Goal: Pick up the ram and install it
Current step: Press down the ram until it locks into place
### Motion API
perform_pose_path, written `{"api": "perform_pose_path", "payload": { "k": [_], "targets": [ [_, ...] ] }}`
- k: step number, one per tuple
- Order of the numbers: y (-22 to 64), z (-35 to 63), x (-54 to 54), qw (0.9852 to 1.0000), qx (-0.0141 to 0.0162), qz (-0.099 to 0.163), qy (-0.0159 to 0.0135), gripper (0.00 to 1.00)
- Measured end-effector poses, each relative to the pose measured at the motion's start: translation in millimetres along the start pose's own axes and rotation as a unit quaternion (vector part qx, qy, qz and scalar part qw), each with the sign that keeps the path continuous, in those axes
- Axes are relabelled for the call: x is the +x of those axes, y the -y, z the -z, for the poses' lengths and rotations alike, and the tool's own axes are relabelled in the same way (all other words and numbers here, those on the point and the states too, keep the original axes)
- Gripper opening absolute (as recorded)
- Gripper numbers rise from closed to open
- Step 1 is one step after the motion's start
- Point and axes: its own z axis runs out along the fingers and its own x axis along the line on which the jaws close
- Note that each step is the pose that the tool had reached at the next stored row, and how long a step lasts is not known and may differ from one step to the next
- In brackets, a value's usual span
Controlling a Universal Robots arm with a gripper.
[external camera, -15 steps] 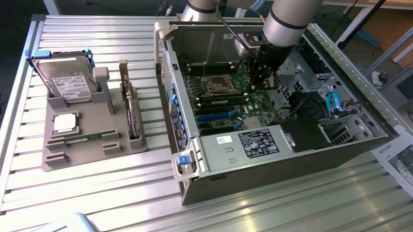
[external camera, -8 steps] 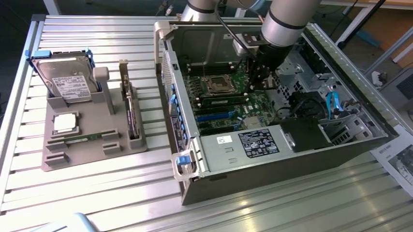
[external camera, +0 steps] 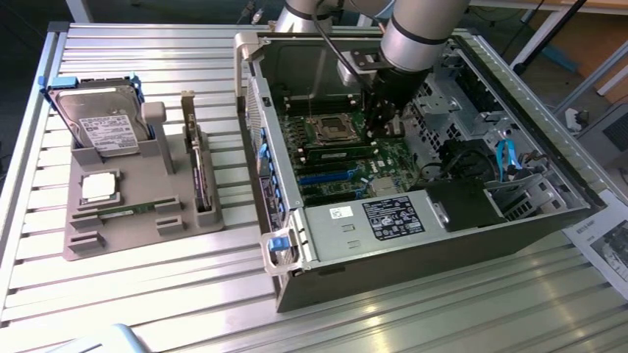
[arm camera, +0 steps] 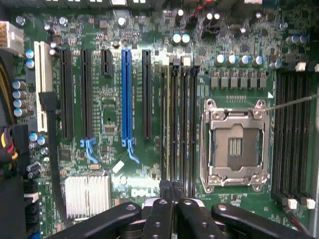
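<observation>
While my arm reaches down into the open grey computer case (external camera: 393,243) in the exterior view, my gripper (external camera: 378,121) hangs just above the green motherboard (external camera: 343,158), beside the silver processor socket (external camera: 326,126). A long thin green ram stick (external camera: 339,155) sits in a slot just below the socket. Another ram stick (external camera: 126,211) lies on the grey plastic parts tray (external camera: 118,243) at the exterior view's left, near the silver hard drive (external camera: 103,125).

In the wrist view, my black fingers (arm camera: 158,219) are almost together over the black memory slots (arm camera: 178,124). A dark edge between their tips may be the ram, but I cannot tell. The empty socket (arm camera: 235,144) lies beside those slots.
</observation>
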Motion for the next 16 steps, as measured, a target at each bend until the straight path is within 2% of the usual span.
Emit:
{"api": "perform_pose_path", "payload": {
  "k": [4,8,16],
  "targets": [
    [-9.3,0.2,0.1,1.0000,0.0001,0.000,0.0001,0.10],
    [-24.1,0.6,0.2,1.0000,0.0001,0.000,0.0001,0.10],
    [-28.3,0.7,0.2,1.0000,0.0001,0.000,0.0000,0.10]
  ]
}}
